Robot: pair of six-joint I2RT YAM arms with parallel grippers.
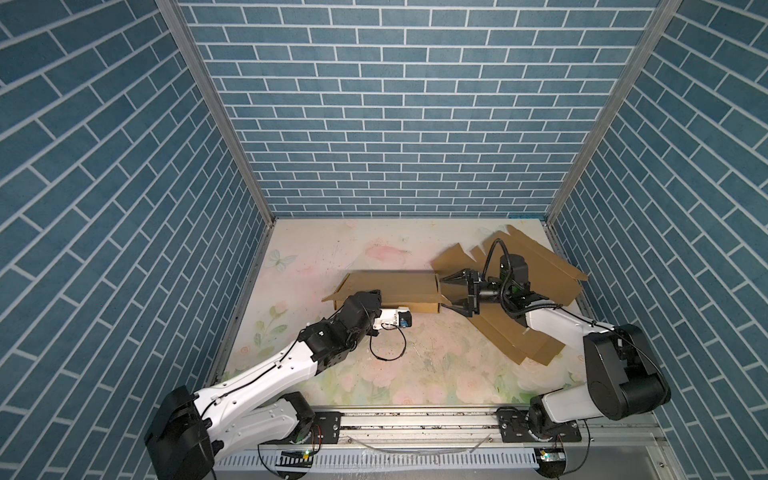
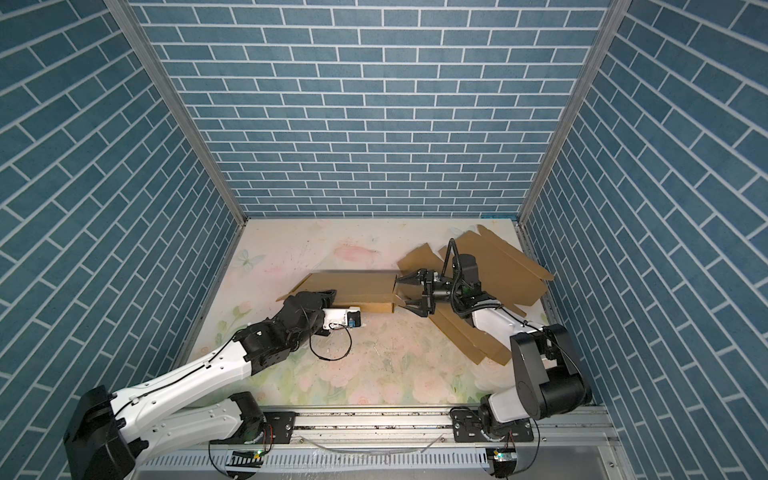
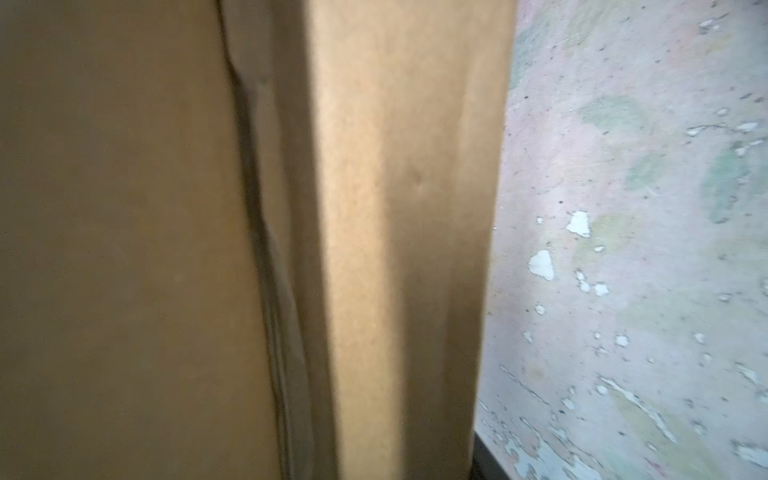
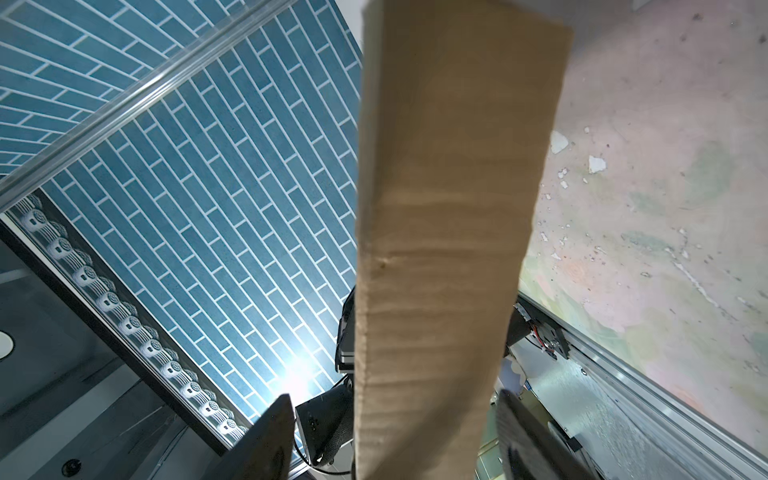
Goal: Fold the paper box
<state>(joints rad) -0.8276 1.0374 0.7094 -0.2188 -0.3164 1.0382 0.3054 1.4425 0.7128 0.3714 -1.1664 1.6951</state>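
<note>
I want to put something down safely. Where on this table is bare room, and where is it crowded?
Bare table at the back left, between the brick wall and the half-folded cardboard box. Also the front middle, between box and metal rail. Crowded: the right side, with flat cardboard sheets and the right gripper.

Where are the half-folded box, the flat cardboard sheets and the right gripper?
half-folded box [image 1: 390, 282]: in a top view, its upper face.
flat cardboard sheets [image 1: 552, 272]: in a top view, bare sheet beyond the arm.
right gripper [image 1: 444, 293]: in a top view, midway between its open jaws.
</note>
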